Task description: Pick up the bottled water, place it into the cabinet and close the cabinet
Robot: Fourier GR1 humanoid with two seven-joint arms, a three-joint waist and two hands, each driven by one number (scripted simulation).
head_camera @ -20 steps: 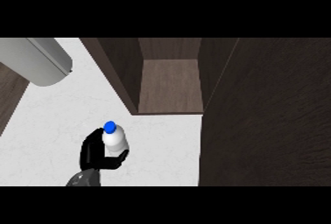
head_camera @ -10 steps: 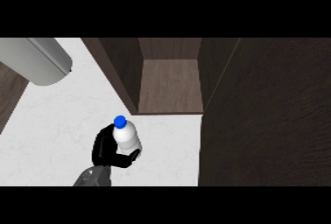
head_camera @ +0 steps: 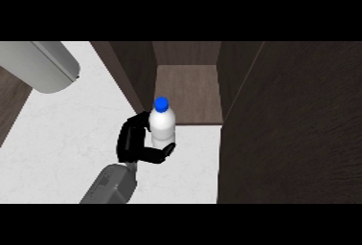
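Inside my left hand [head_camera: 136,142] sits bottled water [head_camera: 162,125], upright, fingers curled round it, blue cap above knuckles; open cabinet [head_camera: 187,93] just beyond.

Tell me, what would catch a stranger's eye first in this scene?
Most likely the white water bottle with its bright blue cap, held upright at the centre by the robot's black left hand. Just behind it the dark wooden cabinet stands open, its big door filling the right side. A grey rounded object sits at the top left.
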